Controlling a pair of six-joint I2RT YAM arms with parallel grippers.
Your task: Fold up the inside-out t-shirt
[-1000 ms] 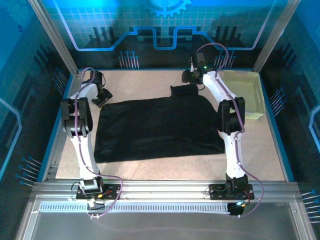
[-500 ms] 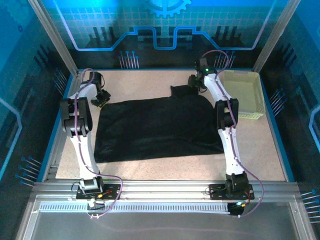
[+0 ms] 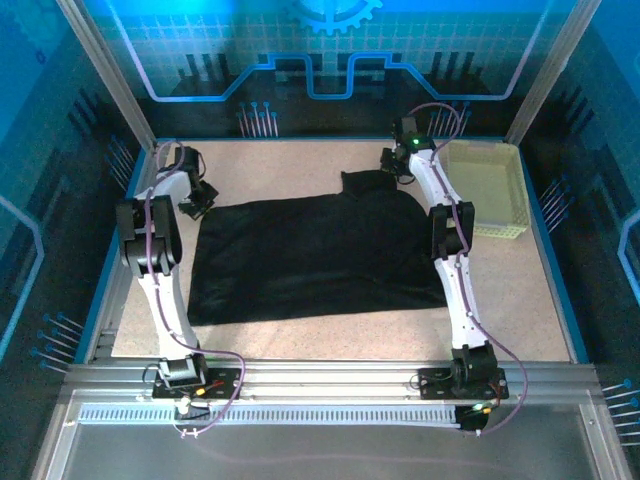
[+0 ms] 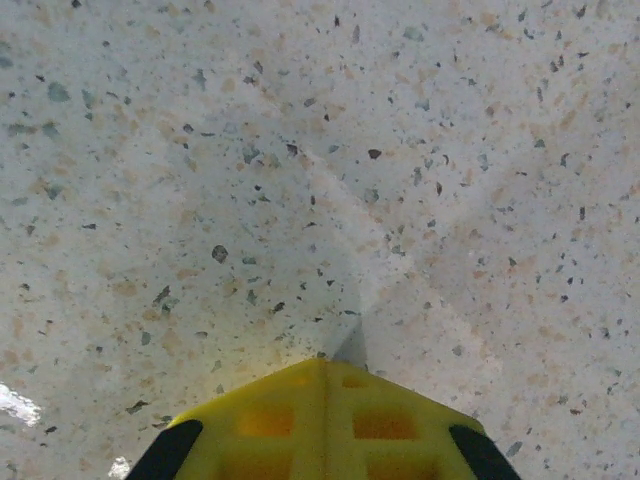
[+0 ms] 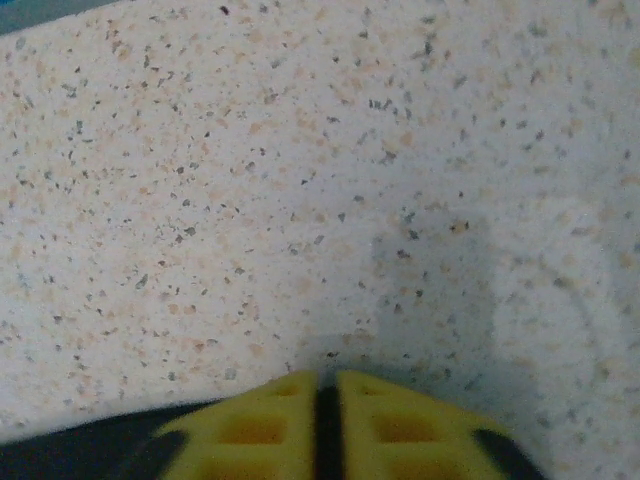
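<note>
Speckled beige tabletop (image 3: 300,165) carries the black t-shirt (image 3: 310,255), spread flat in the middle between the two arms, one sleeve poking out at its far edge. A pale yellow-green basket (image 3: 500,232) sits at the far right, apart from the cloth. The left jaws, clenched on nothing, hover over bare tabletop just off the shirt's far-left corner. The right jaws are closing on that sleeve's edge. Descending while closed, the left jaws would likely skid and bunch the cloth, and pinching one layer alone could drag it askew.

A robotics lab cell: aluminium frame (image 3: 105,70), blue-lit backdrop panels (image 3: 200,40) with a gear graphic (image 3: 335,12), speckled table (image 3: 290,165)
</note>
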